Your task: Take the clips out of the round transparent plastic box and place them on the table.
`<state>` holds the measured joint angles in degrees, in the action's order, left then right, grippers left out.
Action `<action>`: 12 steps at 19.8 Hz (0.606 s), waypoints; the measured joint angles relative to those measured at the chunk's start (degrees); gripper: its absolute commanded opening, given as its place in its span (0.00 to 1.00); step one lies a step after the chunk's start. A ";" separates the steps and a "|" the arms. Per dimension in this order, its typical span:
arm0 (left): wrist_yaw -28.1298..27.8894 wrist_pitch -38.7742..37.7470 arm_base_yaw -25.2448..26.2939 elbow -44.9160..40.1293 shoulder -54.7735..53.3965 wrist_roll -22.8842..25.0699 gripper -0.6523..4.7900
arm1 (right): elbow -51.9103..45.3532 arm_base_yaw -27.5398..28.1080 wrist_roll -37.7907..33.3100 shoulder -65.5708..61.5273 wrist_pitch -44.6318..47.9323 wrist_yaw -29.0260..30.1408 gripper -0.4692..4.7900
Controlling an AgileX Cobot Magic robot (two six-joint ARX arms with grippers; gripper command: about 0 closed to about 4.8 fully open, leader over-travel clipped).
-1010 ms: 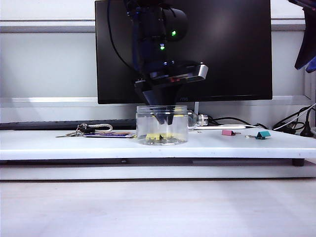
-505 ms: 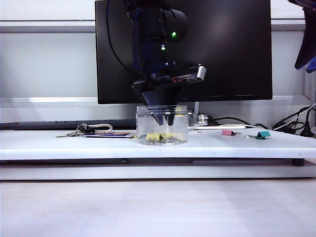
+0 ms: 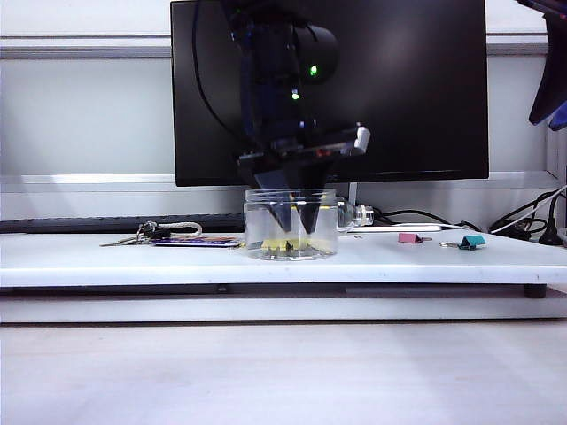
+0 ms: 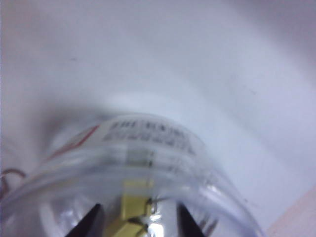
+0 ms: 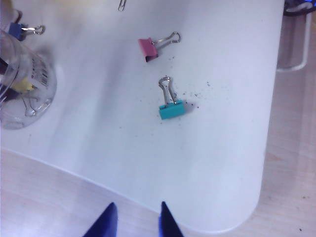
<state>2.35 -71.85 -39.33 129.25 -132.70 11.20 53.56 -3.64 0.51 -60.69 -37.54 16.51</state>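
The round transparent plastic box (image 3: 291, 224) stands mid-table with yellow clips (image 3: 282, 243) on its floor. My left gripper (image 3: 293, 220) reaches down into it from above. In the left wrist view its dark fingers (image 4: 94, 223) stand apart, open, on either side of a yellow clip (image 4: 136, 207) without touching it, inside the box wall (image 4: 207, 173). A pink clip (image 3: 409, 238) lies on the table (image 3: 133, 261) to the right; the right wrist view also shows this pink clip (image 5: 148, 49). My right gripper (image 5: 137, 218) hovers mostly shut and empty above the table's front edge.
A teal clip (image 5: 171, 109) lies near the pink one and a blue clip (image 5: 19, 30) beyond the box (image 5: 22, 84). Keys (image 3: 146, 235) lie left of the box, a clear bottle (image 3: 350, 215) behind it. A black monitor (image 3: 399, 88) stands at the back, cables (image 3: 532, 226) at right.
Inside the box the left gripper's fingers have spread apart, and its wrist has rolled a little. The right arm and the clips on the table have stayed still.
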 measured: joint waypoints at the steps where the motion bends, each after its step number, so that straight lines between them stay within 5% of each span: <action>1: 0.02 0.00 0.00 -0.07 -0.20 0.15 0.47 | 0.00 0.00 0.00 0.00 -0.04 0.00 0.31; 12: -2.16 0.26 0.24 -0.04 -1.46 1.86 0.46 | 0.00 0.00 0.00 0.00 -0.04 0.00 0.31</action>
<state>0.19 -71.59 -39.09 129.21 -134.17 13.06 53.56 -3.64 0.51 -60.69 -37.58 16.51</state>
